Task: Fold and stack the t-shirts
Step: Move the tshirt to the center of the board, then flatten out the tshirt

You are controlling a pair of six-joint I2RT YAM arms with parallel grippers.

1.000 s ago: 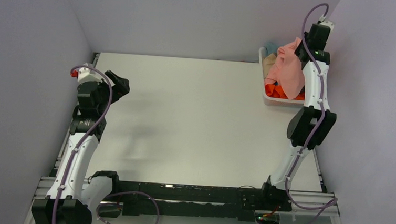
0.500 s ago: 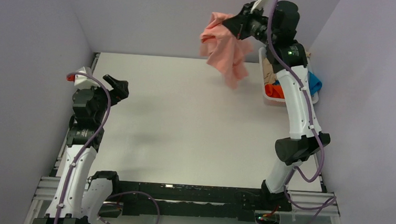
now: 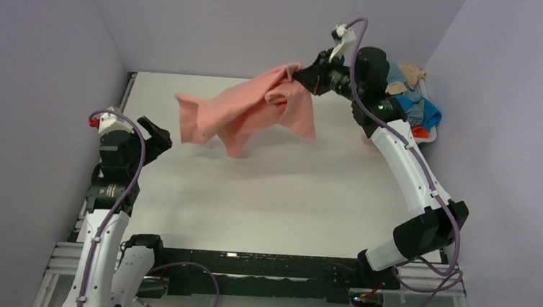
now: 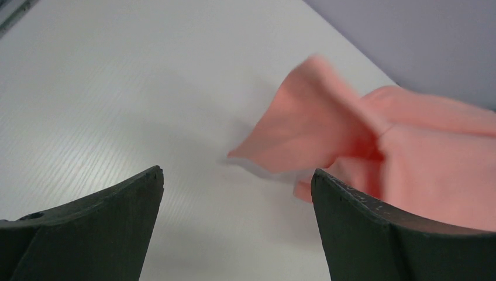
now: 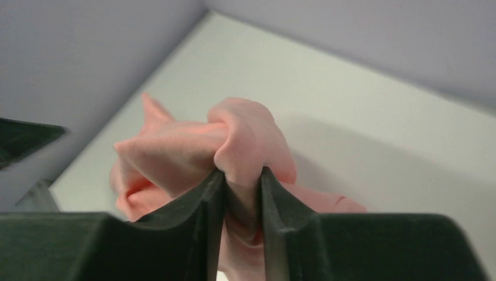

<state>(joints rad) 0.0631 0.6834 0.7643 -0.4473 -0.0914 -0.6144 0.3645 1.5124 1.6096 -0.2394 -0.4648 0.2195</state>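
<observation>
Hanging above the white desk [image 3: 288, 191] at upper centre, salmon-pink soft cloth t-shirt [image 3: 246, 112] is clamped in right gripper [image 3: 304, 75] jaws; left gripper [image 3: 156, 131] jaws stand apart, mid-left.

pink t-shirt [image 3: 242, 112]: soft matt cloth, creased. counter [image 3: 288, 191]: matt white, fine linear grain. left tool [image 4: 237, 171]: matt black plastic.
</observation>
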